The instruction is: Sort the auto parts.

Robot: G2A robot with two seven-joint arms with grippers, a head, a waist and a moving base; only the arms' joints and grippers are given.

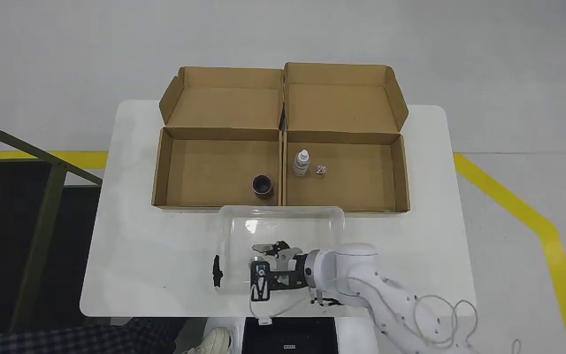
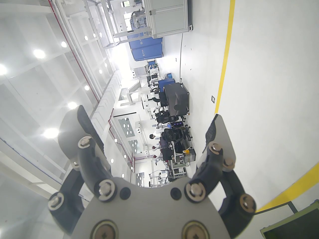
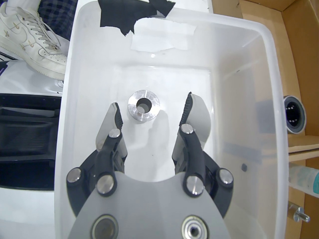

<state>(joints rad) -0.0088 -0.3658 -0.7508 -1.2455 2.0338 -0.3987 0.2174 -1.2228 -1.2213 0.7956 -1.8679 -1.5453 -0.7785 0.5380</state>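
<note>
A silver metal ring [image 3: 143, 105] lies on the floor of the clear plastic bin [image 3: 270, 75], just ahead of my right gripper [image 3: 153, 101]. That gripper is open, well above the bin's floor, and its fingers are still short of the ring. In the top view the right gripper [image 1: 256, 276] sits at the bin's front left part. My left gripper [image 2: 149, 113] is open with nothing in it and points out at the room.
Two open cardboard boxes stand behind the bin. The left box [image 1: 190, 168] holds a dark bearing [image 1: 262, 184]. The right box [image 1: 371, 173] holds a white bottle [image 1: 302, 162] and a small metal part [image 1: 322, 168]. Black tape [image 3: 129, 16] sticks to the bin's wall.
</note>
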